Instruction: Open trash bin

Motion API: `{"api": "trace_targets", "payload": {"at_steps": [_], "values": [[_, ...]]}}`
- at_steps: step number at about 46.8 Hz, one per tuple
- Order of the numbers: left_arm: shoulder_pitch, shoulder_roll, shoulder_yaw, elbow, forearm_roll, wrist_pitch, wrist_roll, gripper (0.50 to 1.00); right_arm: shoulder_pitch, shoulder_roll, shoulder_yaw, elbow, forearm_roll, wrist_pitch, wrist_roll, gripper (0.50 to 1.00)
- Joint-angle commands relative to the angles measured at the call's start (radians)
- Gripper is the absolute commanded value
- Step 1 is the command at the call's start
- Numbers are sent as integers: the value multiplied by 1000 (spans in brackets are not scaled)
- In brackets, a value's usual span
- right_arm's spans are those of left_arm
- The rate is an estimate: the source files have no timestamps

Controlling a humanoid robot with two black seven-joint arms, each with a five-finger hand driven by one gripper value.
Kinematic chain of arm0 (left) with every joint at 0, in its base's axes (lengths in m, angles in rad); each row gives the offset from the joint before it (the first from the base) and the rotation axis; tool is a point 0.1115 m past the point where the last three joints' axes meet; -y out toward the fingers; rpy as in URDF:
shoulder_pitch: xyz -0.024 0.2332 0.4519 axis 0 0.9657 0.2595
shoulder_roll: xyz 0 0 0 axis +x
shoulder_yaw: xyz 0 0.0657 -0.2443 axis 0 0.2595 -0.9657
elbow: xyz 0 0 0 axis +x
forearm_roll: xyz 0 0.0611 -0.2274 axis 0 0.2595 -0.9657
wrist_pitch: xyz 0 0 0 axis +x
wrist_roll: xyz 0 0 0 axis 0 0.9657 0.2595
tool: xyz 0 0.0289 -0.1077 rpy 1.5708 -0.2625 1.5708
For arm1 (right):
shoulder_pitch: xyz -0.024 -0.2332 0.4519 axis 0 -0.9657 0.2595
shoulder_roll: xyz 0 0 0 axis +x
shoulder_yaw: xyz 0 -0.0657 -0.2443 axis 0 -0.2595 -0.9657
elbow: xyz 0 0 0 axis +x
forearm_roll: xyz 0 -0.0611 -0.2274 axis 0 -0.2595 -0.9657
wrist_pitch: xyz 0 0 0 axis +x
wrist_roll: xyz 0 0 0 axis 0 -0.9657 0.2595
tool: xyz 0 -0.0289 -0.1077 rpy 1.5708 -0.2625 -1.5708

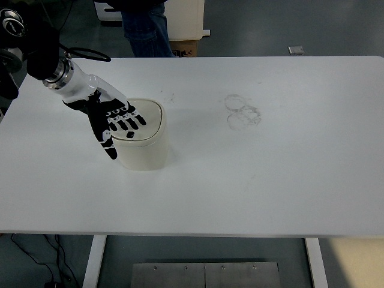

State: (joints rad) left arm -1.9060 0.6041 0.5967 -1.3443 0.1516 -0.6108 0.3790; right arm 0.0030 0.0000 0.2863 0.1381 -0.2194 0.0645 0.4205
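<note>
High head cam, table (288,180) below.

Only the trash bin (143,141) interrupts the white table (270,168); everywhere right lies open.

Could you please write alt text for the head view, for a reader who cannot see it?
The robot's left hand, fingers spread, reaches over the left edge of a cream trash bin whose lid is down, on a white table. Faint ring marks show right of the bin, and a person's legs stand beyond the table's far edge.
</note>
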Motion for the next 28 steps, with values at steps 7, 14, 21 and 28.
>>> {"api": "trace_targets", "payload": {"at_steps": [7,14,21,28], "values": [[9,-9,0,0,0,0,0,1000,0,0,1,0,0,0,0,991],[-4,-7,-6,5,-1,0,0,1000,0,0,1,0,0,0,0,991],[-76,8,-58,20,-1,0,0,1000,0,0,1,0,0,0,0,991],[-103,40,-72,37,-1,0,0,1000,0,0,1,0,0,0,0,991]]}}
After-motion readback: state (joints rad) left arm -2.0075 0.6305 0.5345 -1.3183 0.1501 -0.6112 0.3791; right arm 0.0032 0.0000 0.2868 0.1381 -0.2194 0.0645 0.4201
